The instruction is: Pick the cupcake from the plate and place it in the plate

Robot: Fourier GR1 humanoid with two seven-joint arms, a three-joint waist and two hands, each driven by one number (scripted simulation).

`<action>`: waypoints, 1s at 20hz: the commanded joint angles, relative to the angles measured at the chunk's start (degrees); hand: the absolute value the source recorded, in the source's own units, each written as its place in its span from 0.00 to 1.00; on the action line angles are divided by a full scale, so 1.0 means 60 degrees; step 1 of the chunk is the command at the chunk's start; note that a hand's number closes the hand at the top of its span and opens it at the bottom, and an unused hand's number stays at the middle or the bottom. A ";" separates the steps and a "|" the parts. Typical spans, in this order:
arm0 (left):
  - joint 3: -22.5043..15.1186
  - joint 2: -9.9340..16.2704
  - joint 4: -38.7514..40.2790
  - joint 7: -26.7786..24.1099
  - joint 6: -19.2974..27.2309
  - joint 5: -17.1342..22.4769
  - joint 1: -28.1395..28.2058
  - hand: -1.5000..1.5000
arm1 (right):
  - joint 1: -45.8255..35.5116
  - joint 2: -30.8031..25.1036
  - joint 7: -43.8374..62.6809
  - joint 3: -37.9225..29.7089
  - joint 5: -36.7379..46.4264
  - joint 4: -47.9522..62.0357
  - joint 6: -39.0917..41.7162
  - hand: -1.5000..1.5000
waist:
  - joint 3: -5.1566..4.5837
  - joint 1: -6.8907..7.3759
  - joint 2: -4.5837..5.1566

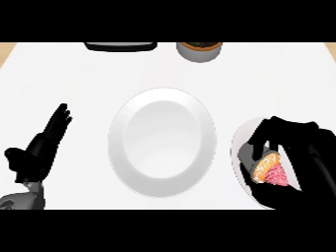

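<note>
A cupcake [271, 171] with an orange wrapper and pink top lies tilted on a small white plate [241, 147] at the lower right. My right hand [301, 142] covers most of that plate, its fingers and thumb curled round the cupcake. A large white plate [162, 141] with nothing on it sits in the middle of the white counter. My left hand [43, 147] rests open at the lower left, fingers straight and pointing away from me, well apart from both plates.
At the counter's far edge stand a dark tray-like object [120, 46] and a grey pot with a brown top [199, 50]. Wooden surface shows at the far left and far right corners.
</note>
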 commanded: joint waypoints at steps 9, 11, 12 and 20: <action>0.0246 0.0018 0.1023 -0.0357 -0.0103 -0.0116 -0.0549 0.50 | -0.2920 0.2446 0.0798 0.1669 0.0950 0.4179 -0.1076 1.00 | 0.0004 -0.0035 0.0009; 0.0295 0.0188 0.0631 -0.0492 -0.0284 -0.0047 -0.0261 0.50 | -0.3409 0.2457 0.0984 0.2191 0.0887 0.5494 -0.2253 1.00 | 0.0005 0.0043 0.0016; 0.0318 0.0190 0.0549 -0.0309 -0.0388 0.0079 -0.0188 0.50 | -0.3036 0.2461 0.0838 0.2666 0.1201 0.5959 -0.3241 1.00 | 0.0006 0.0051 0.0016; -0.0057 -0.0260 -0.0146 -0.0063 0.0003 -0.0198 0.0108 0.50 | -0.4244 0.2473 0.2424 0.3602 -0.0542 0.8392 -0.6554 0.00 | 0.0010 0.0165 0.0016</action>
